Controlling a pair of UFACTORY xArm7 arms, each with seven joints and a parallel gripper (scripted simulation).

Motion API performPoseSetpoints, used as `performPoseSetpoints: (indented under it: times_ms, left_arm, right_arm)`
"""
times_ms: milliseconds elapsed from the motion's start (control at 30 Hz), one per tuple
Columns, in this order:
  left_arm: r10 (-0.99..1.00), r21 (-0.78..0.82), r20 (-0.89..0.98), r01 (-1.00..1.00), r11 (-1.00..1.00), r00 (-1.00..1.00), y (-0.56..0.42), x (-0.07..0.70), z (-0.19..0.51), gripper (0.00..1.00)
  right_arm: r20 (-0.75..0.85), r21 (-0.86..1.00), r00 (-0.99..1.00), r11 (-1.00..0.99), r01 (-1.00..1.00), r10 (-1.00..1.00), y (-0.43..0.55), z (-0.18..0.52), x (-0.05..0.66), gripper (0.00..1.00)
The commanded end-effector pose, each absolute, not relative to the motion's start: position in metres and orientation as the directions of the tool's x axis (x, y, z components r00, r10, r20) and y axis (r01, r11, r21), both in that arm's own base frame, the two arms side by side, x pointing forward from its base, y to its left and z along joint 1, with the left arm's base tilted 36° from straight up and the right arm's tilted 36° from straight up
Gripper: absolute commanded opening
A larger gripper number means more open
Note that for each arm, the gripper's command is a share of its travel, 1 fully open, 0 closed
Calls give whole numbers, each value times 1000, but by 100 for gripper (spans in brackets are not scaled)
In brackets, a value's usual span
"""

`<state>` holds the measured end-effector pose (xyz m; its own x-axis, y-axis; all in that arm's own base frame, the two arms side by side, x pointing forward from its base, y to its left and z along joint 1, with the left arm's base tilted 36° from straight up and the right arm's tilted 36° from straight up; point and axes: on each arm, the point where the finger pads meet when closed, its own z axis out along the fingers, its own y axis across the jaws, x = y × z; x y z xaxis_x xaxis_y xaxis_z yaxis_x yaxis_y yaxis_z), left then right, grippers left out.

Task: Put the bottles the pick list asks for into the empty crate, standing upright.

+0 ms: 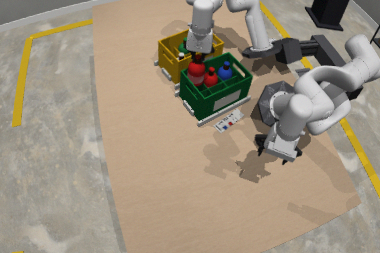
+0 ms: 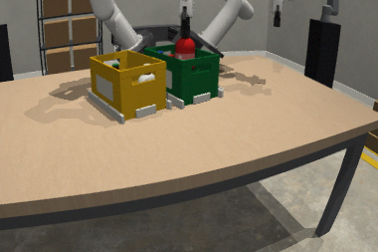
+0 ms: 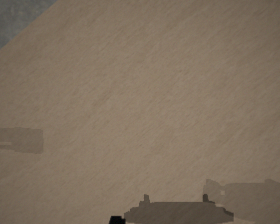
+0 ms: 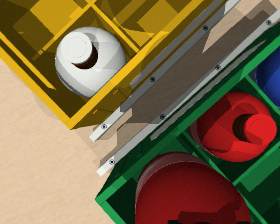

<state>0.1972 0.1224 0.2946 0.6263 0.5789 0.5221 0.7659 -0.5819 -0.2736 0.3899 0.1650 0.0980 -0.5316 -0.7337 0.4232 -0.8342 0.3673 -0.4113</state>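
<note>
The green crate [image 1: 206,108] [image 2: 200,83] [image 4: 105,200] holds a short red bottle [image 1: 211,79] [image 4: 228,127] and a blue bottle [image 1: 225,73] [image 4: 278,80], each upright. My right gripper [image 1: 198,57] [image 2: 185,35] is shut on a large red bottle [image 1: 196,74] [image 2: 184,47] [image 4: 186,192]. This bottle is upright, its lower part inside the crate's corner compartment; its base is hidden. The yellow crate [image 1: 167,63] [image 2: 144,101] holds a white bottle [image 4: 93,65] and a green bottle [image 1: 181,47]. The pick list [image 1: 228,121] lies beside the green crate, with small blue and red marks. My left gripper [image 1: 273,157] is open and empty, above the table.
Low pale rails [image 1: 224,112] [image 2: 106,107] [image 4: 162,116] stand along the crates' feet. The crates are side by side with a narrow gap. The left arm is off to the green crate's list side. A dark arm base [image 1: 320,49] stands at the table edge.
</note>
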Motion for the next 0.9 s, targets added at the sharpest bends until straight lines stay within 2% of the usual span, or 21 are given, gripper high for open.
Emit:
performPoseSetpoints:
  times_ms: [0, 867]
  left_arm:
    - [578, -272, 524, 766, -582, 626, 122, 198, 296, 100]
    - [578, -272, 524, 766, -582, 626, 122, 198, 296, 100]
  right_arm:
    - [419, -412, -530, 366, -834, -737, 166, 97, 391, 0]
    - [419, -412, -530, 366, -834, -737, 152, 77, 395, 0]
